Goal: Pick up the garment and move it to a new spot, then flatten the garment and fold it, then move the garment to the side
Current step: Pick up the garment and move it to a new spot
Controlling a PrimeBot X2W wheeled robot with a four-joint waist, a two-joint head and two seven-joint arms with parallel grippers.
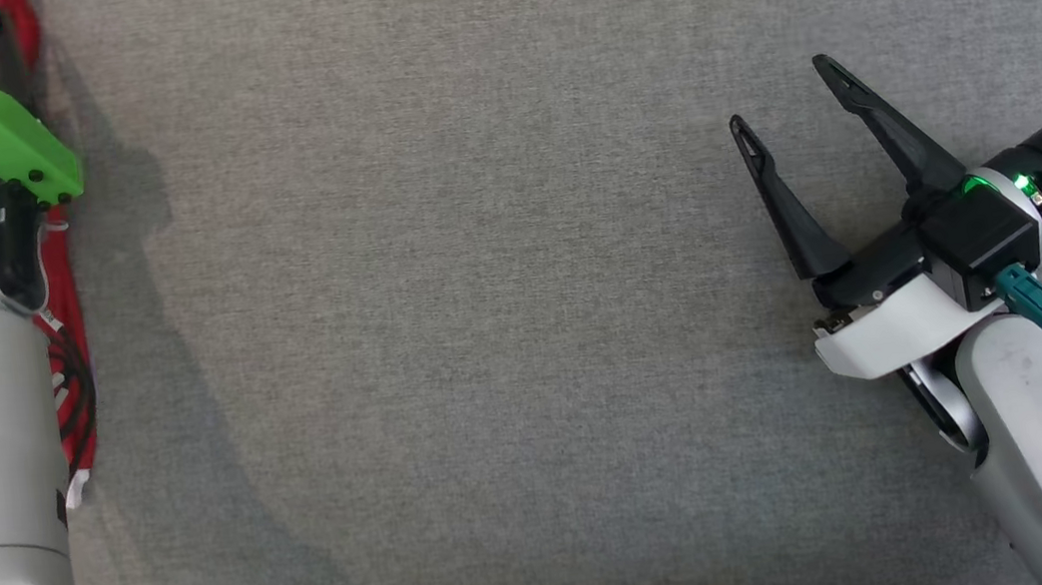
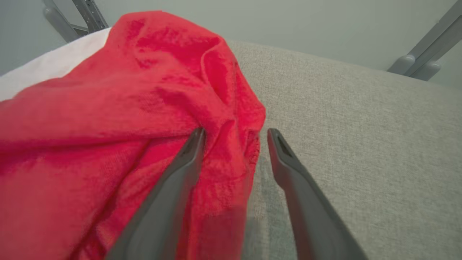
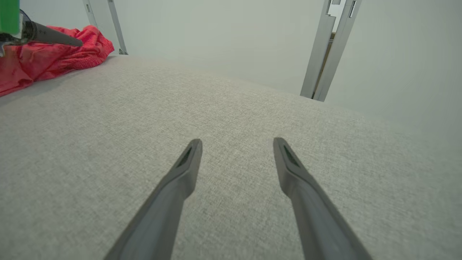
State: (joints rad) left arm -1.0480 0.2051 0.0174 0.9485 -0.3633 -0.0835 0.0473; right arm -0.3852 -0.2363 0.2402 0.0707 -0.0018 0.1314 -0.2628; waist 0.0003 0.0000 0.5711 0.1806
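Within left gripper (image 2: pixel 236 133), garment (image 2: pixel 108 108) edge.

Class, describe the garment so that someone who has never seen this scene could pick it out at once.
Start from the wide grey table and look to its left edge, where the left hand reaches. The garment lies there in a crumpled heap, its edge between that hand's open fingers. It is bright red cloth against plain grey.
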